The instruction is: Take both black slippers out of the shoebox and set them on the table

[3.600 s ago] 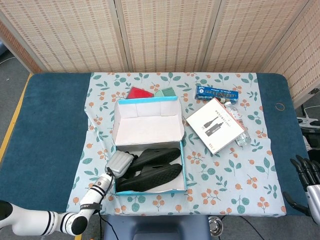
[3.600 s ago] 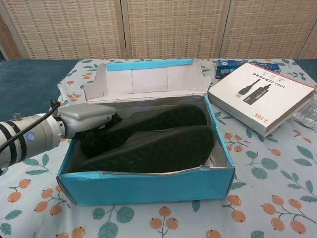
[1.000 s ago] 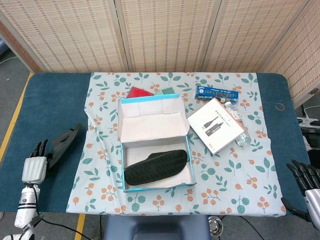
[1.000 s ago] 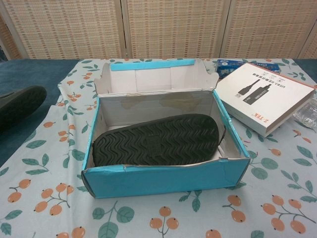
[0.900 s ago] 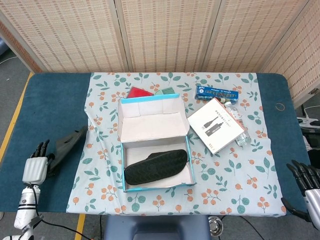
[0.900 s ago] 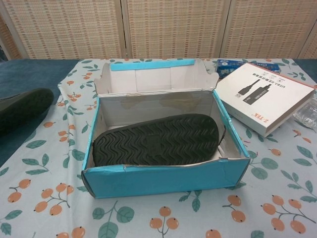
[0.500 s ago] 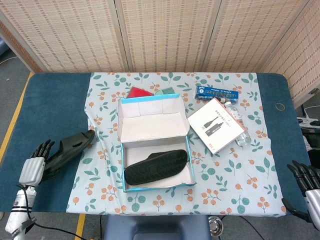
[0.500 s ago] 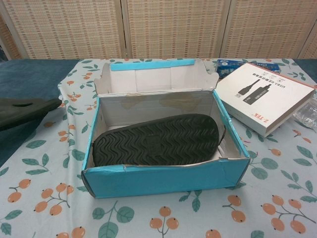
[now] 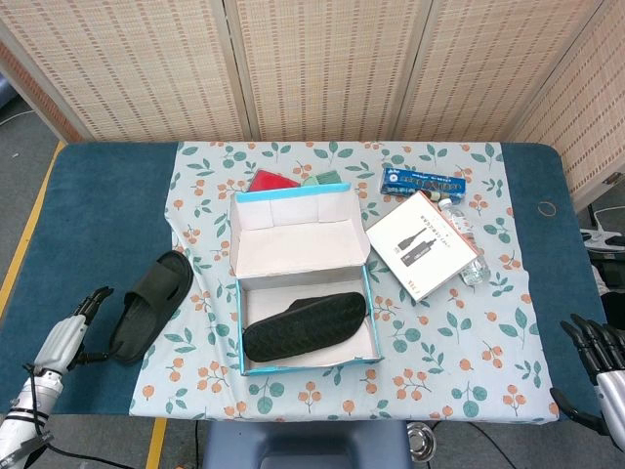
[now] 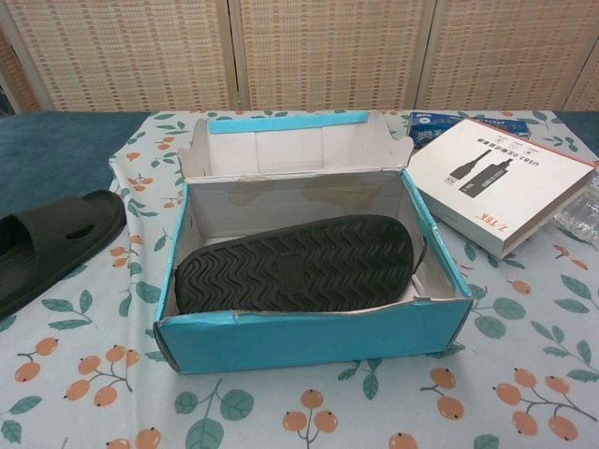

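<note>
Woven screens stand behind the blue tabletop, which carries a leaf-and-berry cloth down its middle. From the head view, the open shoebox sits at the centre of the cloth, lid flap up at the far side. One black slipper lies in it sole up, its long axis running left to right and slightly tilted, the right end further back. The other slipper lies out on the tabletop, strap side up, at the cloth's left edge, its long axis slanting from near-left to far-right. The left hand is just beside its near end, fingers spread and holding nothing; whether a fingertip touches the heel I cannot tell. The right hand is at the lower right corner, partly cut off by the frame, fingers apart and empty, well away from the shoebox. A white booklet box lies to the right of the shoebox.

From the chest view, the boxed slipper shows its zigzag tread, filling most of the shoebox floor. The freed slipper is cut off at the left edge, and neither hand shows here.
</note>
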Motion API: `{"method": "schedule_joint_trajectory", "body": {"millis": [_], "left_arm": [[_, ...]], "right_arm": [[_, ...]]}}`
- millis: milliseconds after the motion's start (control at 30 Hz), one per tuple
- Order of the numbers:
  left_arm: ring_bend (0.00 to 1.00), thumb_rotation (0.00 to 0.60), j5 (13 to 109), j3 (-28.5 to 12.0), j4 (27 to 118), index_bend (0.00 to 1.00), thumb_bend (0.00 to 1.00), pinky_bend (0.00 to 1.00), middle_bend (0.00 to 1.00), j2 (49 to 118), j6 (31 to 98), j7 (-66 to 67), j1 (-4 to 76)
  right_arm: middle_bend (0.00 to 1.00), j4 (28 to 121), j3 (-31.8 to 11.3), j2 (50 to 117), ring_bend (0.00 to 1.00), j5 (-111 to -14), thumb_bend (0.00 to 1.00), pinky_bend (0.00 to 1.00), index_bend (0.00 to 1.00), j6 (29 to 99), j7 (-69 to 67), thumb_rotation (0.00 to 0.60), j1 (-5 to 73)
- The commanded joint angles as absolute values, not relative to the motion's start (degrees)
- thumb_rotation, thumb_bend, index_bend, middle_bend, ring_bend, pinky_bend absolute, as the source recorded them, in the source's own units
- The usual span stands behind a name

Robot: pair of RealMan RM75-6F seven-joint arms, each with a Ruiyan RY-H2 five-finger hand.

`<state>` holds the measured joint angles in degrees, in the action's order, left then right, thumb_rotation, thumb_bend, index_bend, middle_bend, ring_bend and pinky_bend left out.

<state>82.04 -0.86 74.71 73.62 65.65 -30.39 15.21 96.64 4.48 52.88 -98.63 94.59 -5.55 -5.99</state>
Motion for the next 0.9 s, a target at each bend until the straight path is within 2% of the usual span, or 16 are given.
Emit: {"method": "schedule_joint_trajectory", "body": {"millis": [33, 167, 300, 400, 567, 700, 800, 900], "left_arm": [[0.0, 0.6, 86.85, -1.52, 79.36, 0.0, 0.31, 0.14, 0.0, 71.83, 73.45, -38.42, 13.77], [0.0, 0.6, 95.22, 0.1, 89.45, 0.0, 0.31, 0.12, 0.0, 67.42, 77.25, -42.78, 15.03], [0.0, 0.6, 99.61, 0.42, 100.31, 0.0, 0.32, 0.12, 0.0, 63.33, 73.64, -41.45, 19.44], [0.0, 0.6, 98.59, -0.85, 105.36, 0.0, 0.32, 0.12, 0.0, 63.62, 69.34, -37.52, 22.58], [0.0, 0.6, 91.8, -4.08, 110.9, 0.0, 0.33, 0.15, 0.0, 66.66, 58.74, -32.06, 29.41], [0.0, 0.6, 81.51, -7.66, 109.63, 0.0, 0.33, 0.17, 0.0, 70.94, 50.58, -25.49, 34.93], [0.0, 0.6, 75.49, -8.69, 108.09, 0.0, 0.34, 0.21, 0.0, 73.47, 46.05, -21.06, 38.22], [0.0, 0.6, 71.89, -9.29, 106.52, 0.0, 0.34, 0.2, 0.0, 75.91, 43.62, -18.04, 40.67]], "right_arm": [[0.0, 96.7, 4.51, 53.0, 0.0, -98.75, 0.19, 0.0, 0.0, 94.44, -5.3, 0.581, -5.93], [0.0, 96.72, 4.58, 53.33, 0.0, -99.04, 0.19, 0.0, 0.0, 93.94, -4.68, 0.582, -5.68], [0.0, 96.81, 4.71, 53.45, 0.0, -99.29, 0.19, 0.0, 0.0, 93.51, -4.43, 0.58, -5.48], [0.0, 96.74, 4.79, 53.49, 0.0, -99.33, 0.19, 0.0, 0.0, 93.22, -4.35, 0.582, -5.36], [0.0, 96.64, 4.77, 53.44, 0.0, -99.0, 0.19, 0.0, 0.0, 92.77, -4.59, 0.582, -5.17], [0.0, 96.51, 4.75, 53.36, 0.0, -98.75, 0.19, 0.0, 0.0, 92.53, -4.91, 0.58, -5.05], [0.0, 96.4, 4.66, 53.32, 0.0, -98.29, 0.19, 0.0, 0.0, 92.23, -5.01, 0.581, -4.95], [0.0, 96.38, 4.61, 53.35, 0.0, -97.95, 0.19, 0.0, 0.0, 91.78, -4.83, 0.582, -4.78]]}}
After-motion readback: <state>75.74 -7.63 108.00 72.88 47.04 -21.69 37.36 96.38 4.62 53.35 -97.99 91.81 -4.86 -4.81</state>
